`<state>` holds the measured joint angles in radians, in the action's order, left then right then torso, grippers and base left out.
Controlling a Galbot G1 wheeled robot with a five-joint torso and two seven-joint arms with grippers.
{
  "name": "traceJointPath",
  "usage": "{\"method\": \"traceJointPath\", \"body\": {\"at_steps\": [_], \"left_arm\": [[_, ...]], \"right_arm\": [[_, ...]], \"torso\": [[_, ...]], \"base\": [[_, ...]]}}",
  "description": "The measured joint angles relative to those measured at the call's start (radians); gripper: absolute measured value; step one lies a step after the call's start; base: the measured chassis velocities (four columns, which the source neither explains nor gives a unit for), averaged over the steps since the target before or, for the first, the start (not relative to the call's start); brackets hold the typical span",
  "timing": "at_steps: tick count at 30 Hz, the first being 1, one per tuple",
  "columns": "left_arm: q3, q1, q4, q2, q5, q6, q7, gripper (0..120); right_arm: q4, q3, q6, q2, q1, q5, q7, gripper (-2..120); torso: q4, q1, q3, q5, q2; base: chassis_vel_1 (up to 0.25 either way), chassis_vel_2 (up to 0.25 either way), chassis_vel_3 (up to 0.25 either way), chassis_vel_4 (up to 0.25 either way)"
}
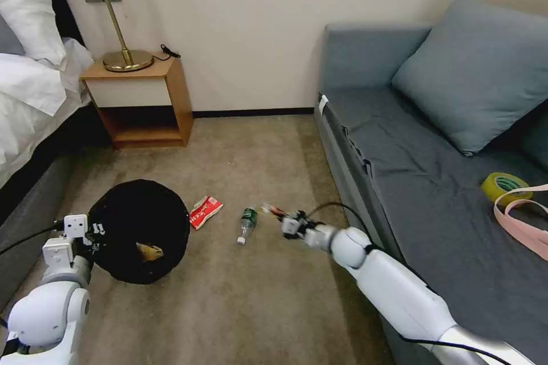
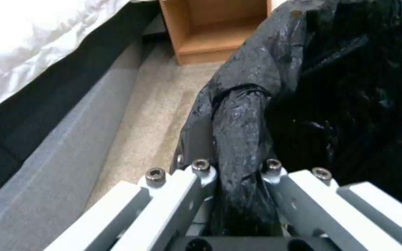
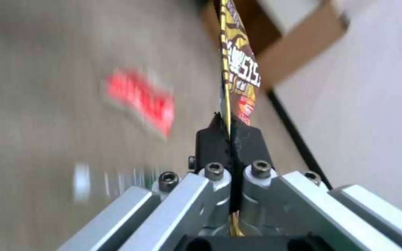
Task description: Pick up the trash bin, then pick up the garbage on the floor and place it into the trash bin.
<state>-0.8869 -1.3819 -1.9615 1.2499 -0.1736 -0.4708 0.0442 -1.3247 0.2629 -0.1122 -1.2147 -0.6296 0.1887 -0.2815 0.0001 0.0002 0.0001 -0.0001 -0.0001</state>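
Head view: left tool [image 1: 96, 232] grasping trash bin [image 1: 140, 230] by its rim; right tool [image 1: 283, 221] clenched on snack wrapper [image 3: 239, 75] above the carpet.

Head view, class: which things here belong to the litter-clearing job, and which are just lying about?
Job:
trash bin, held by left tool
snack wrapper, pinched in right tool
red-and-white packet
small bottle

Lying about:
yellow tape roll
lamp
nightstand

Even soft light; right wrist view motion-blurred bkgd.
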Motion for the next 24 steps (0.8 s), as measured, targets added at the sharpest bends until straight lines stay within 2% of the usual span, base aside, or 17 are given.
{"method": "traceJointPath", "body": {"at_steps": [1, 3, 4, 7, 11, 13, 18, 24], "left_arm": [[0.0, 0.0, 0.0, 0.0, 0.0, 0.0, 0.0, 4], [0.008, 0.007, 0.0, 0.003, 0.002, 0.005, -0.007, 4], [0.008, 0.007, 0.0, 0.003, 0.002, 0.005, -0.007, 4], [0.02, 0.018, 0.002, 0.005, 0.004, 0.035, -0.018, 4], [0.029, 0.024, 0.002, 0.007, 0.004, 0.042, -0.026, 4], [0.037, 0.035, 0.002, 0.008, 0.005, 0.043, -0.029, 4], [0.047, 0.046, 0.005, 0.01, 0.004, 0.047, -0.035, 4], [0.05, 0.049, 0.009, 0.01, -0.002, 0.084, -0.059, 4]], "right_arm": [[0.0, 0.0, 0.0, 0.0, 0.0, 0.0, 0.0, 0], [-0.037, 0.058, 0.024, -0.029, 0.039, -0.166, 0.026, 0], [-0.037, 0.058, 0.024, -0.029, 0.039, -0.166, 0.026, 0], [-0.054, 0.124, 0.04, -0.075, 0.072, -0.291, 0.053, 0], [-0.052, 0.164, 0.04, -0.113, 0.091, -0.344, 0.067, 0], [-0.037, 0.2, 0.04, -0.158, 0.11, -0.411, 0.081, 0], [-0.01, 0.231, 0.038, -0.224, 0.125, -0.482, 0.106, 0], [0.034, 0.26, 0.02, -0.301, 0.136, -0.469, 0.118, 0]], "torso": [[0.0, 0.0, 0.0, 0.0, 0.0], [0.0002, 0.0, 0.0, -0.0003, 0.0], [0.0002, 0.0, 0.0, -0.0003, 0.0], [-0.0001, 0.0, 0.0, -0.0002, 0.0], [0.0, 0.0, 0.0, -0.0001, 0.0], [0.0, 0.0, 0.0, -0.0002, 0.0], [0.0, 0.0, 0.0, -0.0002, 0.0], [0.0, 0.0, 0.0, -0.0002, 0.0]], "base": [[0.0, 0.0, 0.0, 0.0], [0.0, 0.0, 0.0, 0.0], [0.0, 0.0, 0.0, 0.0], [0.0, 0.0, 0.0, 0.0], [0.0, 0.0, 0.0, 0.0], [0.0, 0.0, 0.0, 0.0], [0.0, 0.0, 0.0, 0.0], [0.0, 0.0, 0.0, 0.0]]}}
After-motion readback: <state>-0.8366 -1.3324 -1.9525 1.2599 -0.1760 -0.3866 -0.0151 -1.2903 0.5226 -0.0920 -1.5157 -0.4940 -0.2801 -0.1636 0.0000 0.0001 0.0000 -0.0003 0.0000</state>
